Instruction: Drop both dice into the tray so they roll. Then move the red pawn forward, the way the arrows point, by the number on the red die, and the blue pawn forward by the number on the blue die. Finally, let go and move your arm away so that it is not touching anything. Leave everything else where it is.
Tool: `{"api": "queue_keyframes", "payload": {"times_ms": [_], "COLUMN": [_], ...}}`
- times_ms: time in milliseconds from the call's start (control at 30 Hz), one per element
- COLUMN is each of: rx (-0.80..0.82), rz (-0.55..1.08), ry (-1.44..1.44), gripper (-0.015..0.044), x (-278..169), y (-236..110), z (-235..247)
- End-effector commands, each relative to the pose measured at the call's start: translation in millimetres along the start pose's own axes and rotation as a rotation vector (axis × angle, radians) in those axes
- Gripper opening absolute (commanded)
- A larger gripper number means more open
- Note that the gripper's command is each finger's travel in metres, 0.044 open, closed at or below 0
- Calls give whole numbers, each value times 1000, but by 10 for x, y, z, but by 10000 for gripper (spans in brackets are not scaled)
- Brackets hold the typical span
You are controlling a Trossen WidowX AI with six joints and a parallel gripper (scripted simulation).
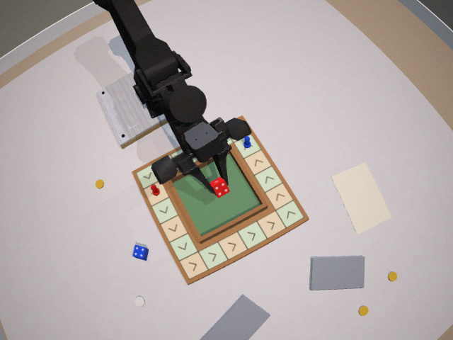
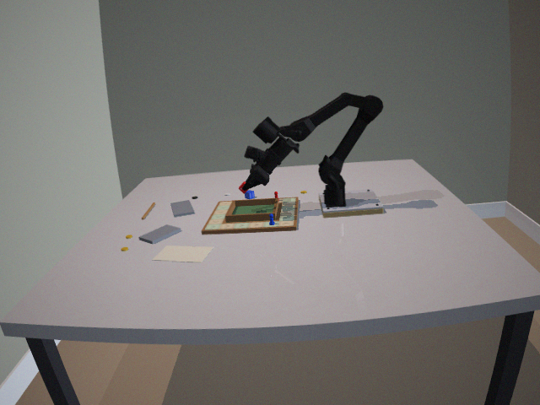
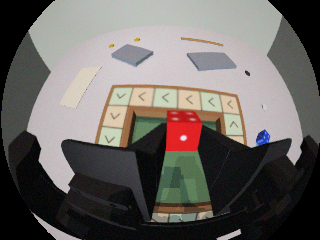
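Your end effector [image 1: 219,181] is clamped on the red die [image 1: 220,187], one finger on each side. In the wrist view the die [image 3: 183,131] sits right at the fingertips, pinched between them, four pips showing on its top face.

Everything below is relative to the green tray [image 1: 233,212]:
- The red die hangs above the tray floor, inside its walls, toward the arm-side half. From the exterior view it is lifted well above the rim, not touching anything but the fingers.
- The end effector comes in tilted from the side where the arm is mounted.
- The blue die [image 1: 140,251] lies on the table [image 1: 329,91], outside the board [image 1: 190,278], well apart from the tray on the red pawn's side, four pips up.
- The red pawn [image 1: 155,189] stands upright on the arrow track just beside the tray wall, close to the end effector's body.
- The blue pawn [image 1: 247,141] stands upright on the square next to the track's corner square on the arm side, in full view beside the end effector in the top view.
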State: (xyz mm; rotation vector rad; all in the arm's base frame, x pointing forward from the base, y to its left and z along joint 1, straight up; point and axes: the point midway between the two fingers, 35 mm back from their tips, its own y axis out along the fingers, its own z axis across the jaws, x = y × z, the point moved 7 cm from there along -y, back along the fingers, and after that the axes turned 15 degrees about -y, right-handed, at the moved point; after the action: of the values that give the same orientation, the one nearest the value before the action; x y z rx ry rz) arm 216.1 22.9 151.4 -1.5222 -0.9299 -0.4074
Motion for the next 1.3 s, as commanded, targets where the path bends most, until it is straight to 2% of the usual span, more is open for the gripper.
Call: {"api": "queue_keyframes", "payload": {"times_ms": [0, 967, 1267], "rx": [-8, -10, -10], "rz": [-26, -22, -22], "ry": [-4, 1, 1], "gripper": [0, 0, 236], "x": [68, 48, 60], "y": [-306, -362, -373], "z": [-38, -37, -40]}}
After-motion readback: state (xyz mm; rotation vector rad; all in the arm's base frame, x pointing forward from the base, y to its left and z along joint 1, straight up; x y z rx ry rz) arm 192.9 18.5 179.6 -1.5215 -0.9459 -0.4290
